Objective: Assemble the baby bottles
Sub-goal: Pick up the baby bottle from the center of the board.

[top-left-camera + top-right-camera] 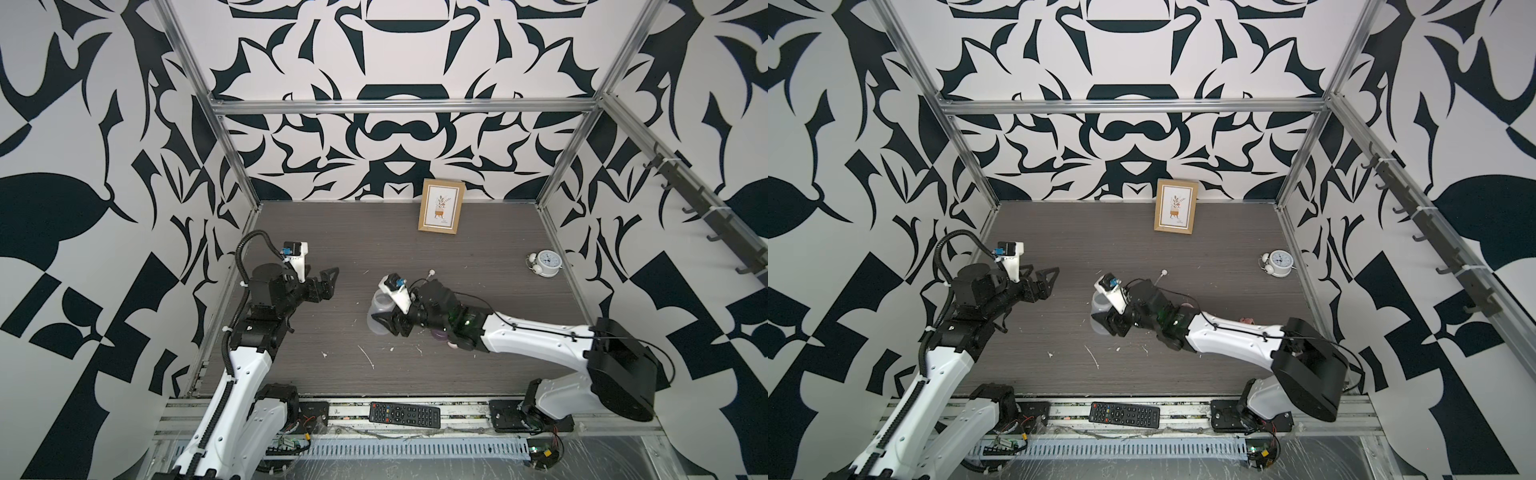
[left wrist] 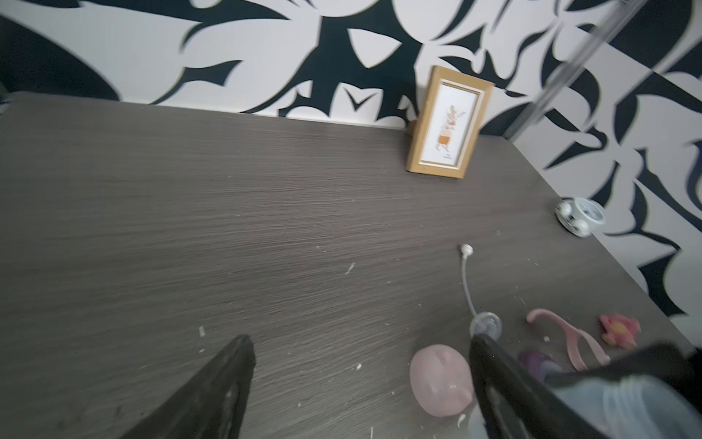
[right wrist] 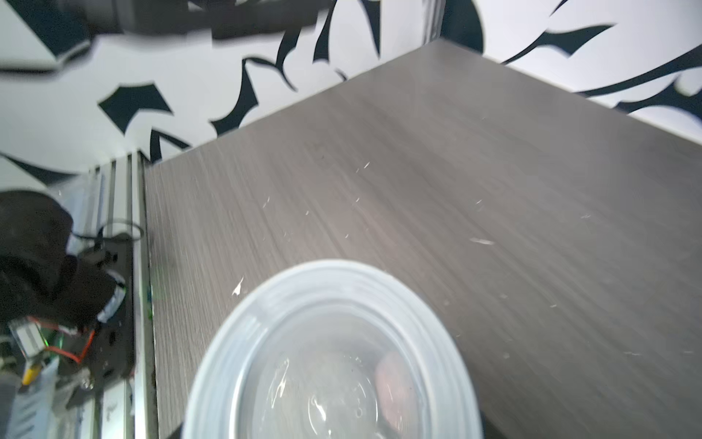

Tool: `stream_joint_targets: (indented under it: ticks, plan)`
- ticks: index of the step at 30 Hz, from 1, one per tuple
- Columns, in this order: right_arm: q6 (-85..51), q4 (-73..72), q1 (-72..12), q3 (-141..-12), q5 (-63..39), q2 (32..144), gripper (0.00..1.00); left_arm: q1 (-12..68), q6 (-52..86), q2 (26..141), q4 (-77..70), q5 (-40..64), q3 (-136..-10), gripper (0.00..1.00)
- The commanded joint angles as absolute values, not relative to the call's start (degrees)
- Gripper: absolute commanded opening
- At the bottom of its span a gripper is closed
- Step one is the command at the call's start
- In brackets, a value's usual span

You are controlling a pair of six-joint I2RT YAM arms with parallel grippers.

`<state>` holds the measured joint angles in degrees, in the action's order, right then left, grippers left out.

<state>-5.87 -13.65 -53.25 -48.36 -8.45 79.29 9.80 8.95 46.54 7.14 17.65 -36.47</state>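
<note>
Bottle (image 1: 377, 307) is near the tabletop (image 1: 415, 257) centre, clasped by the right tool (image 1: 384, 320). Straw (image 1: 430, 274) at its 1 o'clock; cap (image 2: 440, 380) and collar (image 2: 535, 361) around 4 o'clock. Left tool (image 1: 330, 282), at 9 o'clock, gapes, released.

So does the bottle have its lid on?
No, it is open. The right wrist view looks straight into the bare threaded mouth of the bottle, and the pink cap lies on the table.
</note>
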Motion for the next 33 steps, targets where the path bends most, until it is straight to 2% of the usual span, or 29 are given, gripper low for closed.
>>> stream_joint_targets:
  ticks: [1, 5, 10, 15, 25, 33]
  plan:
    - [-8.50, -2.90, -48.17, -56.01, -9.88, 73.16, 0.47, 15.53, 1.82, 48.18, 0.75, 26.95, -35.98, 0.95]
    - [-8.75, 4.87, -44.03, -62.08, -12.55, 70.33, 0.47, 18.80, 0.46, 51.75, -7.62, 37.18, -35.24, 0.96]
    - [-10.85, 9.43, -43.68, -67.69, -19.09, 70.00, 0.47, 20.88, 0.58, 57.45, -10.70, 44.90, -38.24, 0.97]
    - [-16.90, 5.51, -43.90, -68.48, -26.72, 70.56, 0.47, 22.76, 0.57, 61.38, -13.30, 47.19, -41.07, 0.98]
    - [-20.71, -1.70, -45.49, -65.47, -28.65, 71.69, 0.46, 25.80, 3.87, 64.11, -17.47, 52.22, -43.66, 0.97]
    - [-24.49, -9.99, -45.71, -61.54, -30.15, 71.78, 0.45, 26.54, 14.09, 64.51, -31.59, 52.93, -41.12, 0.94]
